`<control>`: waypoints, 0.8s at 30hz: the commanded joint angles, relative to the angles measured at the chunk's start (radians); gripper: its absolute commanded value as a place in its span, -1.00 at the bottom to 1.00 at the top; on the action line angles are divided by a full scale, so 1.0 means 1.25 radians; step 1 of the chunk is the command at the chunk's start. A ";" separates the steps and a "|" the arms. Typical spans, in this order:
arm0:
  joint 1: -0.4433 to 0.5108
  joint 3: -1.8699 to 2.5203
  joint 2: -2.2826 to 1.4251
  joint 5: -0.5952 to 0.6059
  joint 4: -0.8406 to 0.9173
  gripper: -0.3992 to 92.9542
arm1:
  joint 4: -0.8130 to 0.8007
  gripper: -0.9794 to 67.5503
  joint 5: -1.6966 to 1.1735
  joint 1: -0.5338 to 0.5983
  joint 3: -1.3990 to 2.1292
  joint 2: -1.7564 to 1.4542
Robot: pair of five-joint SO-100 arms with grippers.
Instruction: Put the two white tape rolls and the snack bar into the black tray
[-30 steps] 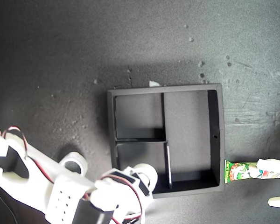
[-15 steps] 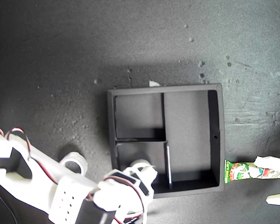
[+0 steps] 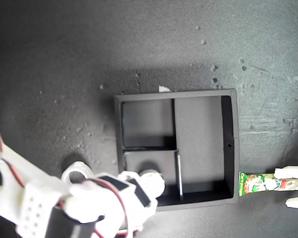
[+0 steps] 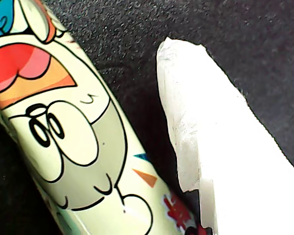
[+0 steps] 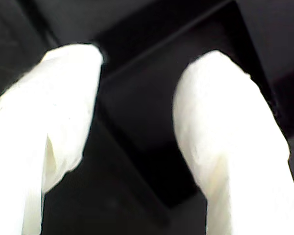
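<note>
Two pincers: my first pincer straddles the snack bar, jaws apart, right of the black tray in the exterior view; my second pincer hangs unclenched over it.

Black tray; green-white snack bar, cartoon print, red-orange patches; white tape roll; dark speckled table.

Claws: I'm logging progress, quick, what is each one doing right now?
First claw: open around the snack bar, one finger beside it, not clamped.
Second claw: open, holding nothing, over the black tray.
</note>
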State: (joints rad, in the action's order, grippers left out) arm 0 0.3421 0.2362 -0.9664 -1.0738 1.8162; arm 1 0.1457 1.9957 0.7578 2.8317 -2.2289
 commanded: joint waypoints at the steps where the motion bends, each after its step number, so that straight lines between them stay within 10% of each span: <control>1: 0.012 0.085 -0.185 -0.001 0.013 -0.77 | -0.021 -0.57 0.004 -0.009 0.004 0.000; 6: 0.075 0.193 -0.309 -0.048 0.013 -0.78 | -0.021 -0.97 0.006 -0.025 0.018 0.000; 24: 0.350 0.788 -0.544 -0.504 -0.086 -0.75 | 0.227 -0.99 0.195 -0.248 -0.119 -0.079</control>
State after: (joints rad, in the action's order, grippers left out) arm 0 0.7593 1.1950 -1.6122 -1.6644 1.7426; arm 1 0.4034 2.0893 0.4863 2.7259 -2.2841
